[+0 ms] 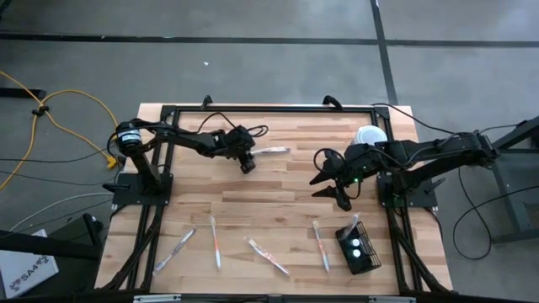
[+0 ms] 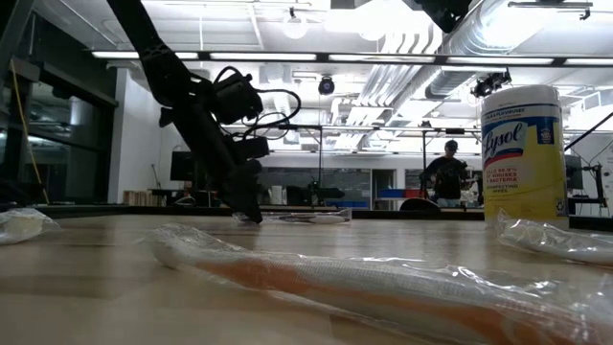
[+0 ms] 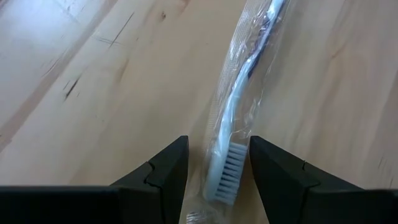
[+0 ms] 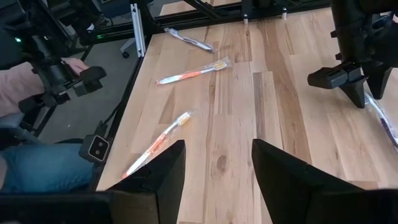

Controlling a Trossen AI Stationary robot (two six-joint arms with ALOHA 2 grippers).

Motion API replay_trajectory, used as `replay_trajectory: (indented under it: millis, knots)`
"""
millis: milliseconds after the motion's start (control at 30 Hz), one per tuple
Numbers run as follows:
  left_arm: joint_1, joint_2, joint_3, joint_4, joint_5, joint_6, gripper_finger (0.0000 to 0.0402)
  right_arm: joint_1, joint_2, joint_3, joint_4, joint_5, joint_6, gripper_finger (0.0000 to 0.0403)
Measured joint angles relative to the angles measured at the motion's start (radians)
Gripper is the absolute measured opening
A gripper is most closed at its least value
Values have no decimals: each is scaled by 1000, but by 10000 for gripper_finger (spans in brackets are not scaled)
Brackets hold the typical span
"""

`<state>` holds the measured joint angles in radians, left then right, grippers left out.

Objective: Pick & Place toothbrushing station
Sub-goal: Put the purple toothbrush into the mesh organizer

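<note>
High view, left to right: we see the left pincer (image 1: 247, 166) down on the counter (image 1: 278, 189), its prongs apart astride a wrapped toothbrush (image 1: 269, 151), not clamped. Right pincer (image 1: 332, 189) hovers mid-counter, prongs apart, holding nothing. Black mesh basket (image 1: 359, 247) sits just beyond it, toward the counter's near edge.

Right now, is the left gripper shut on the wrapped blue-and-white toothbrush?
No, open. The left gripper straddles the wrapped toothbrush, which lies flat on the table, gaps showing beside both fingers.
</note>
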<state>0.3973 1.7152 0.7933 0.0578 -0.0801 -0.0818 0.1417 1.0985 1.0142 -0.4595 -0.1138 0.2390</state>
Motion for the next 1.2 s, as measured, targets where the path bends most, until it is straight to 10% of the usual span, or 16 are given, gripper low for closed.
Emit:
replay_trajectory:
  millis: [1200]
  knots:
    - [51, -1, -2, 133, 131, 72, 163, 0, 0, 0, 1, -27, 3, 176]
